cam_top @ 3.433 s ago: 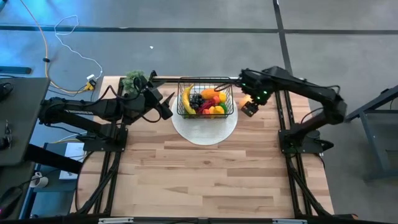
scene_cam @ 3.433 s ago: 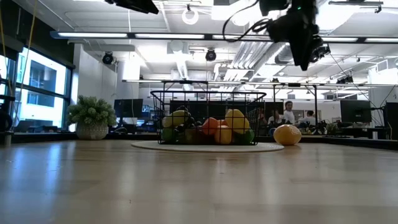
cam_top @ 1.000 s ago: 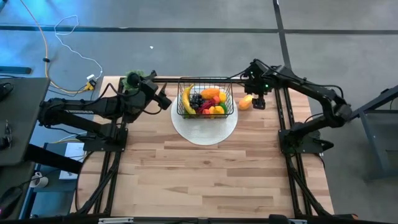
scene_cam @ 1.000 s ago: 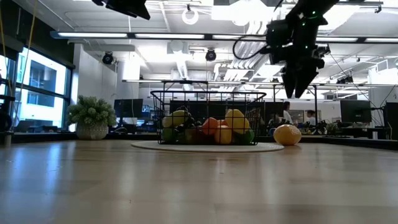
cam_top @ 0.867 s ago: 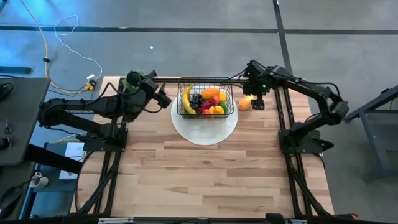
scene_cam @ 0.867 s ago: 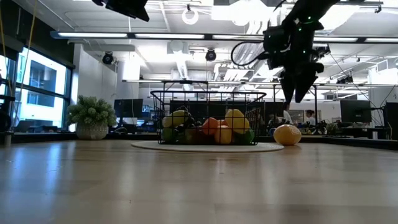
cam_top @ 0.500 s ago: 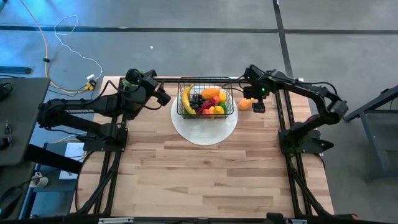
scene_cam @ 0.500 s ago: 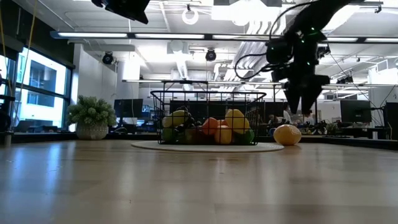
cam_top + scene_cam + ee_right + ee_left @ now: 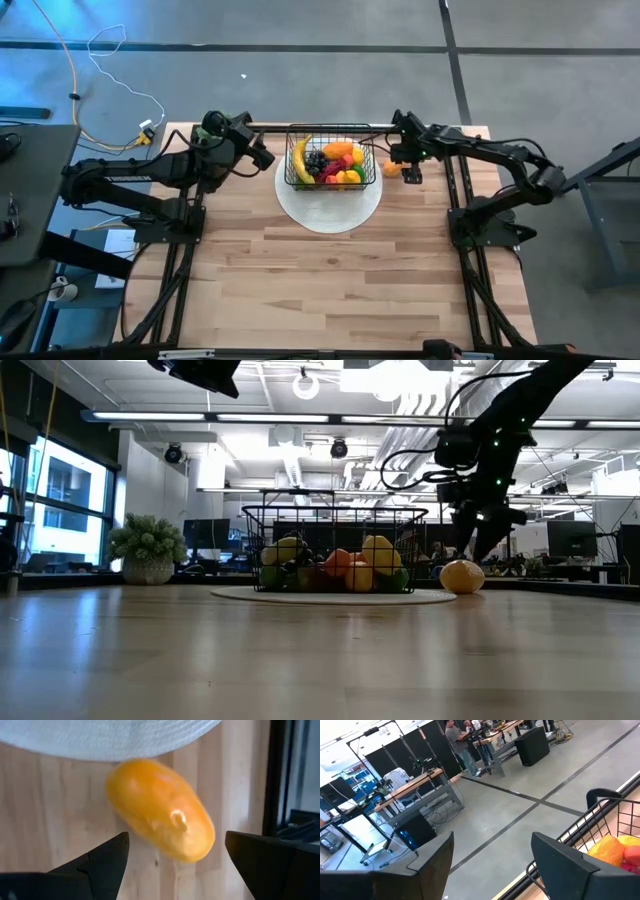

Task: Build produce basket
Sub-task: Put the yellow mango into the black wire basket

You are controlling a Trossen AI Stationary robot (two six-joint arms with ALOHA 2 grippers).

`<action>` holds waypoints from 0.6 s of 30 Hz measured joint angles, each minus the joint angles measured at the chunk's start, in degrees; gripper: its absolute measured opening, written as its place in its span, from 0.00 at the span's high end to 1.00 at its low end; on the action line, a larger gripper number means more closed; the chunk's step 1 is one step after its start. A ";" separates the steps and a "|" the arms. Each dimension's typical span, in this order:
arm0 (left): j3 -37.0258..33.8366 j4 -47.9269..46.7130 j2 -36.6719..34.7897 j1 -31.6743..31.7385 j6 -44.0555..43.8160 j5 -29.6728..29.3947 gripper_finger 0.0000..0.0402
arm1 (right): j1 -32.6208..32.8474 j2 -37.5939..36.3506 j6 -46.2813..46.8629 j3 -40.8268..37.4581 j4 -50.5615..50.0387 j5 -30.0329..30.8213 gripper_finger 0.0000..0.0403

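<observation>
Black wire-mesh basket [image 9: 331, 160] on the round white plate [image 9: 330, 205], nearly filled. One orange oval mango [image 9: 161, 810] remains on the table beside it; I hold my right gripper [image 9: 172, 865], jaws spread, above it. Left gripper [image 9: 495, 865] waits, jaws spread.

Right gripper [image 9: 408, 166] low, pointing down, fingers spread; left gripper [image 9: 262, 159] raised, fingers apart

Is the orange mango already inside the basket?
No, the mango lies on the bare wooden table beside the white plate, outside the basket, with the right gripper open over it.
</observation>
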 joint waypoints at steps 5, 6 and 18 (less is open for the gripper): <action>0.00 -0.02 0.00 0.00 0.00 0.02 0.37 | 0.00 0.02 -2.17 -1.62 3.88 -1.42 0.23; 0.00 -0.02 0.00 0.00 0.00 0.00 0.37 | 0.00 0.07 -2.80 -1.86 4.23 -1.73 0.23; 0.00 0.00 0.00 0.00 -0.02 0.04 0.37 | 0.00 1.09 -6.11 -5.82 11.43 -2.42 0.23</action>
